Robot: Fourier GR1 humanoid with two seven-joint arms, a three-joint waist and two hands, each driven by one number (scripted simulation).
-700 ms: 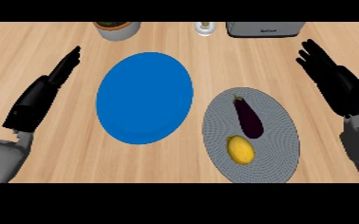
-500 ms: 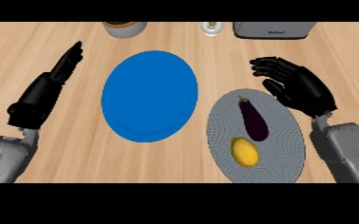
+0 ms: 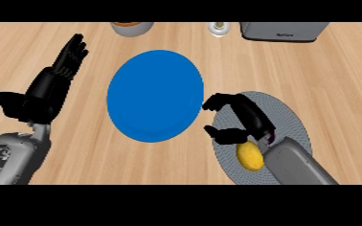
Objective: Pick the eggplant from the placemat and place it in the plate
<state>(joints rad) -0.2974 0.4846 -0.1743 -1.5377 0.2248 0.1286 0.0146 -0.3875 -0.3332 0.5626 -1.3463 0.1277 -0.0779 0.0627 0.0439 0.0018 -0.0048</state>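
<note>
From the head view, the blue plate (image 3: pixel 155 96) sits near the middle of the wooden counter (image 3: pixel 84 163) with nothing on it. At about four o'clock from it, with their rims almost meeting, lies the grey round placemat (image 3: pixel 293 124). The right hand (image 3: pixel 244 117) hangs over the mat's middle, its grey forearm coming in from five o'clock. Its fingers (image 3: pixel 220 100) are bent into a claw and stand apart from the thumb (image 3: pixel 225 136), with bare mat showing in the gap between them. The eggplant (image 3: pixel 271 134) is on the placemat, almost wholly hidden under the palm. Only a dark purple sliver shows by the wrist, and I cannot tell whether the hand touches it. A yellow lemon (image 3: pixel 249 156) lies on the mat at six o'clock from the hand, just beside the forearm. Over at nine o'clock the left hand (image 3: pixel 58 79) rests open, fingers straight, together and pointing up toward twelve. Along the far edge at twelve o'clock stand a grey plant pot, a small white shaker (image 3: pixel 219 28) and a grey toaster (image 3: pixel 284 31).
</note>
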